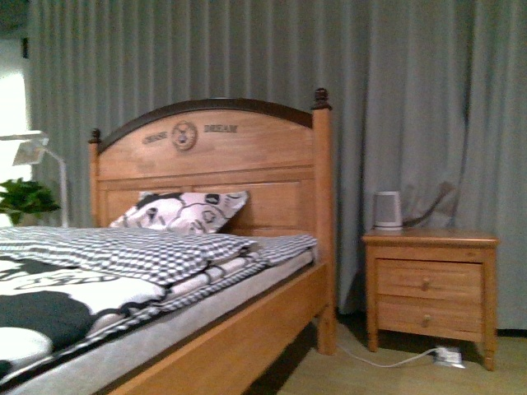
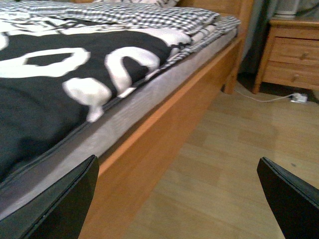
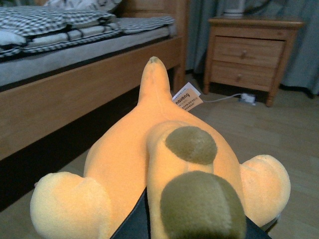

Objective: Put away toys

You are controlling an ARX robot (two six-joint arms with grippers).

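Note:
The yellow-orange plush toy (image 3: pixel 124 154) fills the right wrist view, with stubby limbs, olive-brown patches and a small white tag (image 3: pixel 187 97). My right gripper (image 3: pixel 184 231) is shut on the plush toy and is mostly hidden under it; only dark finger edges show at the bottom. The toy is held above the wooden floor beside the bed. In the left wrist view my left gripper (image 2: pixel 177 199) is open, its two dark fingers (image 2: pixel 65 204) wide apart with nothing between them, over the floor next to the bed frame. Neither arm nor the toy shows in the front view.
A wooden bed (image 1: pixel 222 164) with a checked quilt (image 1: pixel 132 247) and black-and-white cover fills the left. A wooden two-drawer nightstand (image 1: pixel 428 284) stands right of it, with a small grey device (image 1: pixel 388 210) on top. A white cable and plug (image 1: pixel 449 355) lie on the floor. Grey curtains hang behind.

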